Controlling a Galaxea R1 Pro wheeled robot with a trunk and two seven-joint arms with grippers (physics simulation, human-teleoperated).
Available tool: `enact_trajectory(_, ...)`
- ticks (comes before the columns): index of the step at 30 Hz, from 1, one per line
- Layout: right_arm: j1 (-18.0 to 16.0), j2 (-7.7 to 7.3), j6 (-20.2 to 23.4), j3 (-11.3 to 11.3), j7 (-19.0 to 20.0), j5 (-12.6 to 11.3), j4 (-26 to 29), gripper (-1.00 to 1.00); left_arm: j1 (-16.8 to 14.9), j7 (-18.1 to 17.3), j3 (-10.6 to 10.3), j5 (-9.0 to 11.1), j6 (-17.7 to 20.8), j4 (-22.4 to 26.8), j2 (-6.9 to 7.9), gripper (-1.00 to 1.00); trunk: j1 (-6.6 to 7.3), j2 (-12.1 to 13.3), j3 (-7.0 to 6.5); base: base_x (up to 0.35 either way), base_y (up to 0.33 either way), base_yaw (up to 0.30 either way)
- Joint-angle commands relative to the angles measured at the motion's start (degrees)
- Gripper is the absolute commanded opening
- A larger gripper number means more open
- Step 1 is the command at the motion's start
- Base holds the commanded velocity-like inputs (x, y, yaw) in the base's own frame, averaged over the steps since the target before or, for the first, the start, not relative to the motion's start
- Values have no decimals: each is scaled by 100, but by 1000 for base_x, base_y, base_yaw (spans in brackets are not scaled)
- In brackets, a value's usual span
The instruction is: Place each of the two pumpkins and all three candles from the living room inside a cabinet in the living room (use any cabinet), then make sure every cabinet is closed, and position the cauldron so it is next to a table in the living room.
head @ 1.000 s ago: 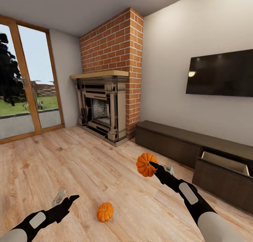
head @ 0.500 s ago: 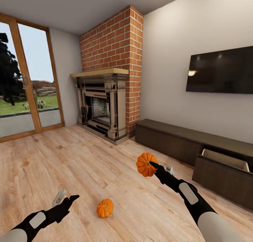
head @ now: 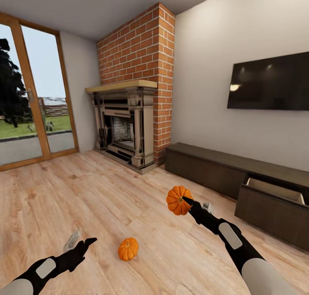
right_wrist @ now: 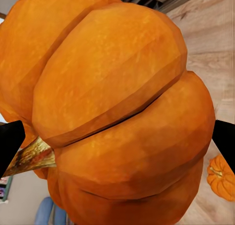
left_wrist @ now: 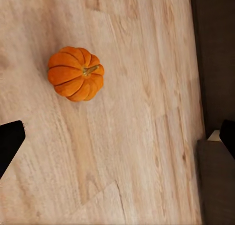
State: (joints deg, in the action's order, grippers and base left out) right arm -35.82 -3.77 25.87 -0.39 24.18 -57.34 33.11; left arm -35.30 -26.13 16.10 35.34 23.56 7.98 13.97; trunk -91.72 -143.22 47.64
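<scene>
My right gripper (head: 185,200) is shut on one orange pumpkin (head: 178,200), held above the wood floor; up close, this pumpkin (right_wrist: 112,112) bulges between the fingertips. The other pumpkin (head: 128,248) lies on the floor between my arms, also seen as a small pumpkin (left_wrist: 76,74) beyond my left gripper (left_wrist: 117,141). That left gripper (head: 80,242) hangs low over the floor, open and empty. The long dark-brown cabinet (head: 206,168) runs along the white wall, with one drawer (head: 274,191) pulled open at its right. The candles, cauldron and table are out of view.
A brick fireplace column (head: 137,85) stands left of the cabinet. A black TV (head: 268,82) hangs above the cabinet. Glass doors (head: 25,106) fill the far left wall. Bare wood floor (head: 86,188) stretches between me and the fireplace.
The whole picture has shifted slightly upward, so the camera moved. Both arms keep the same pose, and the right gripper still holds its pumpkin.
</scene>
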Motion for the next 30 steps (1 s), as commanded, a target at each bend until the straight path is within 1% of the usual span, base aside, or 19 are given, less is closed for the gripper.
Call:
enact_trajectory(1, -4, -1, 41, -5, -1, -58, 2, -100, -3, -6, 33, 16, 52, 2, 0, 100, -1, -5, 29, 0, 0, 0)
enact_trajectory(8, -4, -1, 50, -13, -1, -57, 2, -100, -3, -6, 33, 8, 88, 0, 24, 100, -19, -14, 184, 0, 0, 0)
enact_trajectory(15, -4, -1, 142, -14, 4, -51, 2, -100, -3, 1, 33, 9, 74, 2, 26, 100, -37, -24, 339, 0, 0, 0)
enact_trajectory(25, -4, -3, 155, -14, 15, -55, 2, -100, -3, 1, 33, 9, 57, -1, 27, 100, -63, -37, 561, 0, 0, 0)
enact_trajectory(27, -4, -2, 157, -14, 82, -53, 2, -100, -3, -2, 33, 9, 67, 1, 28, 100, -68, -40, 605, 0, 0, 0)
enact_trajectory(30, -4, -7, 165, -14, 335, -46, 2, -100, -8, -22, 39, 8, 95, 12, 44, 100, -76, -44, 672, 0, 0, 0)
